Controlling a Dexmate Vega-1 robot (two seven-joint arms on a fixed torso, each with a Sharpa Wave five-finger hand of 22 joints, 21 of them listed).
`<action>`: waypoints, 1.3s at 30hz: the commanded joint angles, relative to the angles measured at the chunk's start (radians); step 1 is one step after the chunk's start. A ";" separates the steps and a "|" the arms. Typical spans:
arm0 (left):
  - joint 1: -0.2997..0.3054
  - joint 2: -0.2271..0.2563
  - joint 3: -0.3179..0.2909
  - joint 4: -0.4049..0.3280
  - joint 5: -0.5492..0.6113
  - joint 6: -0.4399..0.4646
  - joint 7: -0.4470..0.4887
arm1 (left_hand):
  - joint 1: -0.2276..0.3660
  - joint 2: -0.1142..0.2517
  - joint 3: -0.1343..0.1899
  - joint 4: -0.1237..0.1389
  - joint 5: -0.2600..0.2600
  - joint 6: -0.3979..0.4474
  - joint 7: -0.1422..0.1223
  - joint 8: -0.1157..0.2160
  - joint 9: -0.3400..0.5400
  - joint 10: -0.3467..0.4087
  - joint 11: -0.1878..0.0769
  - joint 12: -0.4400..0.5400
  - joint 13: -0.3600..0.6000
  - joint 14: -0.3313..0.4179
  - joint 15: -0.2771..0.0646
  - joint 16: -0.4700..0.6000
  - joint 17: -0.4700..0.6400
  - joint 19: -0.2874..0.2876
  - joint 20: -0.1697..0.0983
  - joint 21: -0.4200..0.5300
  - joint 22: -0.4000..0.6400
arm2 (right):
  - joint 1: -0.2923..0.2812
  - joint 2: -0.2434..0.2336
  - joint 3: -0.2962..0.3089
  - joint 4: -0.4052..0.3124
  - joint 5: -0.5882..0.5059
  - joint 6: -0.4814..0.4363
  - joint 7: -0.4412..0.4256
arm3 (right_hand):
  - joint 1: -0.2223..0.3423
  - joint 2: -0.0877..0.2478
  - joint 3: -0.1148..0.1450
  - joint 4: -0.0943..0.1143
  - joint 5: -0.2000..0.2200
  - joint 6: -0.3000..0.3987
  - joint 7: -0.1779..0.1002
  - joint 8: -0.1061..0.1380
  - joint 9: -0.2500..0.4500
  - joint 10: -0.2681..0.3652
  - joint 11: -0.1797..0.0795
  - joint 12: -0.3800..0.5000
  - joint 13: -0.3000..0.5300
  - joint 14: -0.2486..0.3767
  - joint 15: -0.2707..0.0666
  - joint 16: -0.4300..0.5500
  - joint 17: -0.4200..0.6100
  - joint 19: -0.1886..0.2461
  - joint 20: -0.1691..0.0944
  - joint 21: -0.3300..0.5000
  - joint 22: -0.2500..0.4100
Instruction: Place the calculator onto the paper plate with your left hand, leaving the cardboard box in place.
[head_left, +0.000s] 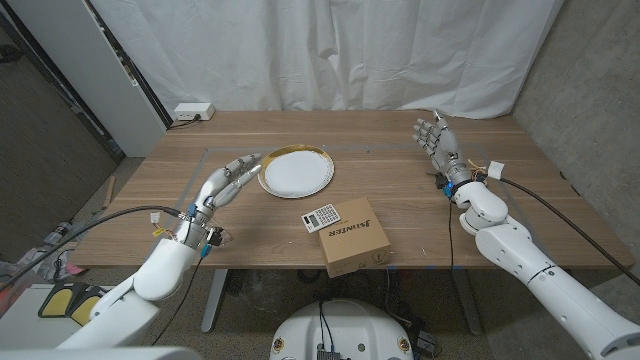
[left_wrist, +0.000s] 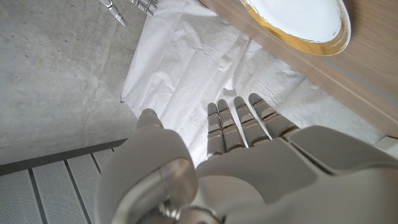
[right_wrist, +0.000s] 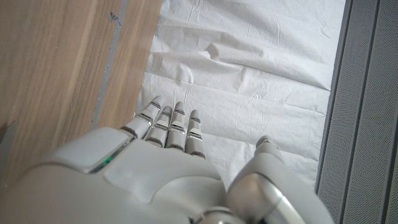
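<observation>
The calculator (head_left: 320, 217) lies on top of the cardboard box (head_left: 352, 238), at the box's far-left corner and partly overhanging its edge; the paper plate (head_left: 296, 171) sits on the table (head_left: 400, 150) beyond the box, a little to the left, near but apart. The calculator looks small, light, stiff and flat, with smooth plastic that may slip; the overhanging edge seems the best place to pinch it across its short sides, since a push could shift the box, which must stay put. The left hand (head_left: 226, 182) hangs just left of the plate, fingers straight and spread, holding nothing; from there the plate's gold rim lies between it and the box, so it may need to pass over or round the plate. The right hand (head_left: 437, 140) stands well right of the box, fingers spread and empty; a white power strip (head_left: 193, 112) lies at the table's far-left corner, out of the way.
</observation>
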 joint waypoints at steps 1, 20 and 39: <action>0.068 -0.033 -0.074 0.021 0.154 -0.055 0.059 | 0.015 0.002 -0.002 -0.011 0.007 0.011 -0.001 0.007 0.002 0.011 0.000 0.003 0.001 0.014 -0.028 0.006 0.003 0.010 -0.011 -0.005 0.003 | -0.032 -0.004 -0.005 -0.056 -0.026 -0.017 -0.045 | 0.005 0.008 0.003 -0.005 0.000 0.008 -0.003 0.005 0.004 0.005 0.001 0.006 0.006 0.010 0.001 0.006 0.006 0.010 -0.003 0.005 0.005; 0.108 -0.083 -0.135 0.021 0.472 -0.046 0.213 | 0.052 -0.015 -0.002 -0.035 0.026 0.042 -0.032 0.011 0.002 0.023 -0.030 -0.006 0.002 0.022 -0.050 -0.001 0.003 0.015 -0.004 -0.011 0.002 | -0.039 0.008 -0.016 -0.072 -0.045 -0.017 -0.060 | 0.005 0.009 0.001 -0.007 0.000 0.008 -0.004 0.004 0.004 0.005 0.002 0.005 0.006 0.010 0.001 0.005 0.006 0.010 -0.002 0.004 0.005; 0.123 -0.038 -0.105 0.013 0.729 0.037 0.410 | 0.108 -0.040 0.000 -0.072 0.051 0.081 -0.056 0.018 0.003 0.058 -0.058 -0.010 0.004 0.049 -0.074 0.000 0.003 0.030 -0.029 -0.013 0.003 | -0.038 0.007 -0.016 -0.073 -0.042 -0.025 -0.059 | 0.004 0.010 0.000 -0.008 0.000 0.007 -0.005 0.003 0.004 0.005 0.000 0.004 0.006 0.009 0.001 0.004 0.006 0.009 -0.001 0.003 0.005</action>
